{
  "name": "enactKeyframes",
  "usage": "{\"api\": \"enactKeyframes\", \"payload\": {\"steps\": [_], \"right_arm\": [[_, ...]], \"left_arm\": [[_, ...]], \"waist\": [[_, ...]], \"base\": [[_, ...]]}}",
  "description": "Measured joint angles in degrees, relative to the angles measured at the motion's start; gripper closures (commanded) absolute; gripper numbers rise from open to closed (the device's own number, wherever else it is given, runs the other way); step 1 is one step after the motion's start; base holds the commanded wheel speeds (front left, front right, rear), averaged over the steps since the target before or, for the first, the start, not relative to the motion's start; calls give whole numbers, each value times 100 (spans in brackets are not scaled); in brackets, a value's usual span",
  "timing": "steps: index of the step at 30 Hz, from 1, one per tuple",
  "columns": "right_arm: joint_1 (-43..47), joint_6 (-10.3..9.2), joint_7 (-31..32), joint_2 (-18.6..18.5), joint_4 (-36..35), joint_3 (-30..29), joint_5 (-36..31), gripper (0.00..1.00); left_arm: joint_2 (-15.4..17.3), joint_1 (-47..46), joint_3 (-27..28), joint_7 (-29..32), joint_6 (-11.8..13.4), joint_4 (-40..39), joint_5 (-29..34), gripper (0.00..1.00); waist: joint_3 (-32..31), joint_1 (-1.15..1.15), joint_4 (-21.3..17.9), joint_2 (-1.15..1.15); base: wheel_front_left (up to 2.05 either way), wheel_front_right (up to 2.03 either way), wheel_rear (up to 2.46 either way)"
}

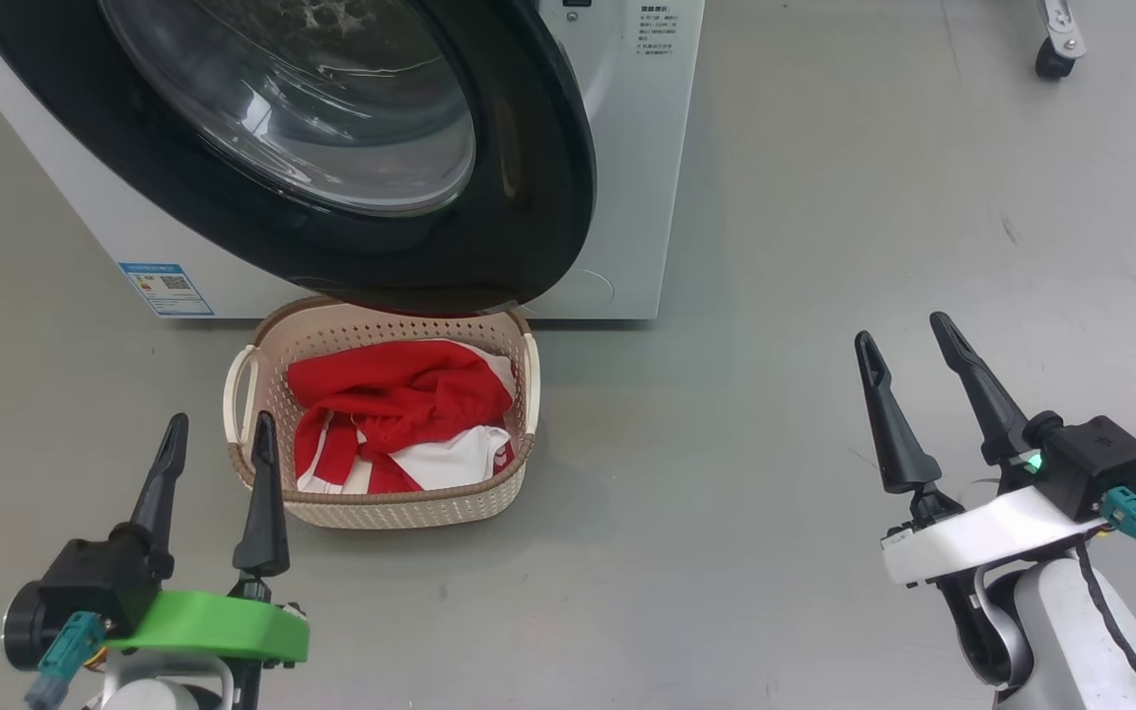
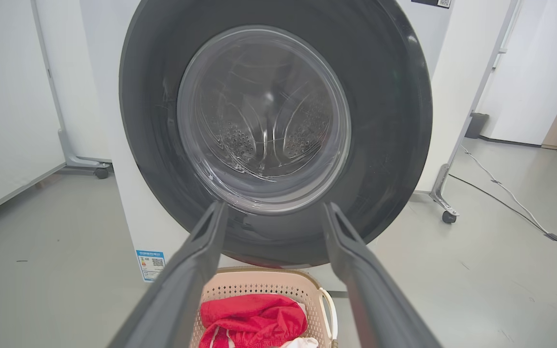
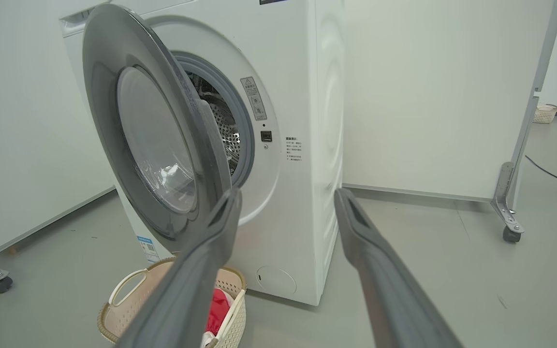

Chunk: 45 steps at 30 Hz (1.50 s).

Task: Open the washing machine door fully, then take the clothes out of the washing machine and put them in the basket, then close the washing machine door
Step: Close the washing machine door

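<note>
Left tool (image 1: 220, 422): fingers wide, empty, before the washing machine (image 1: 627, 148).
Right tool (image 1: 902, 330): wide, empty, off the machine's front.
Clothes (image 1: 390, 394): in the basket (image 1: 400, 508) at the machine's foot.
Door (image 1: 538, 197): ajar; probably best pushed squarely on its free rim until latched.

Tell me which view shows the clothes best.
Head view: it looks down into the basket, so the red and white clothes show plainly. Left wrist view catches their red top at the bottom edge; right wrist view, a red sliver beside a finger.
</note>
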Motion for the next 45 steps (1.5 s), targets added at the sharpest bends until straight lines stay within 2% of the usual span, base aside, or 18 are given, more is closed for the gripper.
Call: {"api": "enactKeyframes", "payload": {"steps": [10,13,39,40,41,42,45], "right_arm": [[12,-10,0,178,44,-182,-53,0],[12,-65,0,205,44,-253,-103,0],[12,-58,0,264,107,-316,-293,0],[12,-57,0,261,100,-316,-303,74],[12,-56,0,258,81,-318,-308,74],[12,-56,0,249,58,-315,-310,100],[9,-51,0,152,36,-216,-394,100]], "left_arm": [[-185,43,114,0,-143,-3,165,0],[-211,43,177,0,-193,-4,212,0],[-444,117,426,0,-497,62,511,0],[-450,117,427,0,-501,60,519,0],[-459,117,424,0,-502,58,522,0],[-468,116,424,0,-503,57,528,0],[-483,115,412,0,-554,52,560,0]], "waist": [[10,0,-20,0],[17,0,-18,0],[44,0,-1,0],[54,0,1,0],[70,0,5,0],[89,0,11,0],[161,0,36,0]], "base": [[0,0,0],[0,0,0],[0,0,0],[0,0,0],[0,0,0],[0,0,0],[0,0,0]]}}
